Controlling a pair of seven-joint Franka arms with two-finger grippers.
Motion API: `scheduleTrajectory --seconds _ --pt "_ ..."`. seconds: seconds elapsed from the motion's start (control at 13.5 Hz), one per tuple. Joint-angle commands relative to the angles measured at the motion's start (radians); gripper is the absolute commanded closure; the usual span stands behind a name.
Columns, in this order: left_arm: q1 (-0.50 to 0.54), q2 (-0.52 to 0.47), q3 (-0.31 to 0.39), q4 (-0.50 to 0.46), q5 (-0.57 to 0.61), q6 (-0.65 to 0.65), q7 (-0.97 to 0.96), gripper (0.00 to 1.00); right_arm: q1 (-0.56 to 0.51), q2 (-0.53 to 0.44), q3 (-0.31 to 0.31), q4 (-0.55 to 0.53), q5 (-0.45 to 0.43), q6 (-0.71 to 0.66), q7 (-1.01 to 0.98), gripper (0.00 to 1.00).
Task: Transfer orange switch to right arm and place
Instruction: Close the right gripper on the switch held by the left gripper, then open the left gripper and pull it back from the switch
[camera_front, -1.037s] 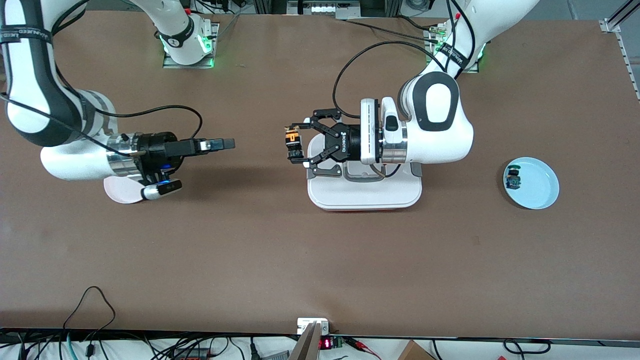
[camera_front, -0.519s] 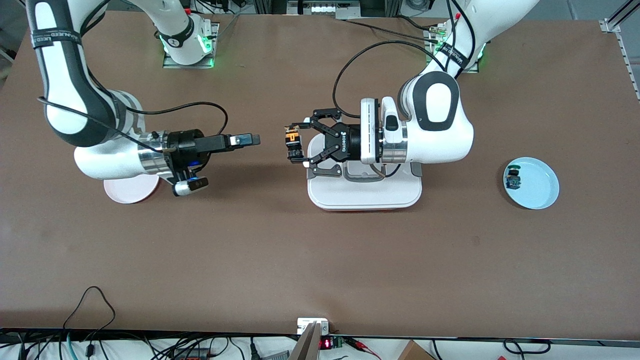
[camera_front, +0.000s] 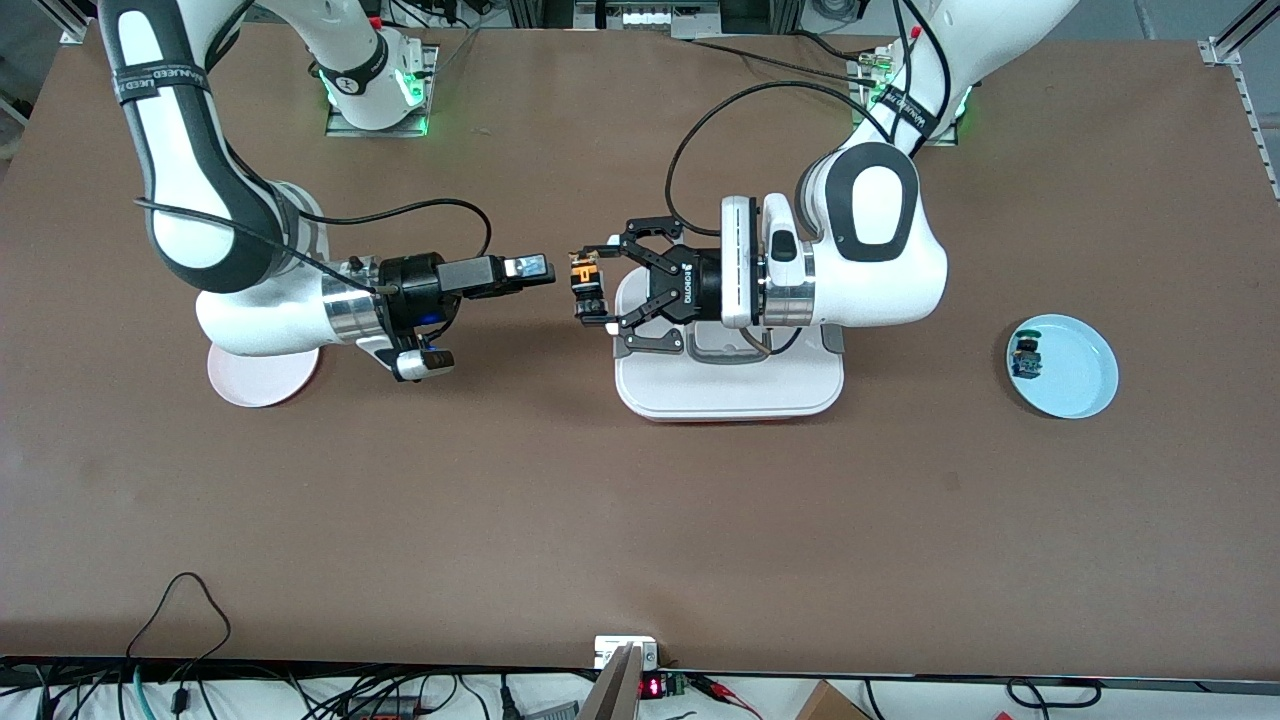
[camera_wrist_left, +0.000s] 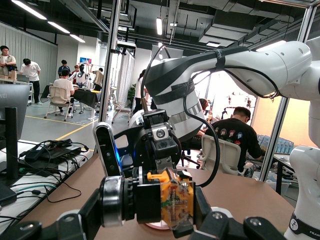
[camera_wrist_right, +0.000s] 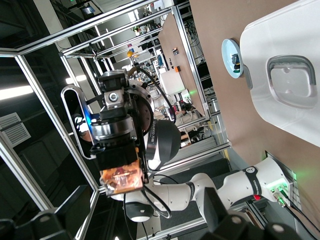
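The left gripper (camera_front: 588, 290) clamped the orange switch (camera_front: 583, 277) in the air, over the edge of the white lidded box (camera_front: 730, 385); the right gripper (camera_front: 540, 272) hung just beside the switch, fingers spread apart.

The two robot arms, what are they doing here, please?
They are in the middle of a handover. The left gripper holds the orange switch in the air, just off the edge of the white lidded box. The right gripper, jaws open, points at the switch from close by but does not touch it. A pink plate lies under the right arm, and a blue plate with a small part lies toward the left arm's end.
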Motion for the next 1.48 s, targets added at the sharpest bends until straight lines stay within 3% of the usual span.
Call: scheduleTrajectory --seconds 0.0,1.41 --pt "0.003 -0.013 0.000 0.001 -0.012 -0.010 0.008 1.00 0.019 -0.001 -0.002 0.014 0.022 0.029 -0.012 0.00" --pt "0.003 -0.013 0.000 0.001 -0.012 -0.010 0.008 1.00 0.067 -0.007 -0.002 0.016 0.132 0.033 -0.012 0.02"
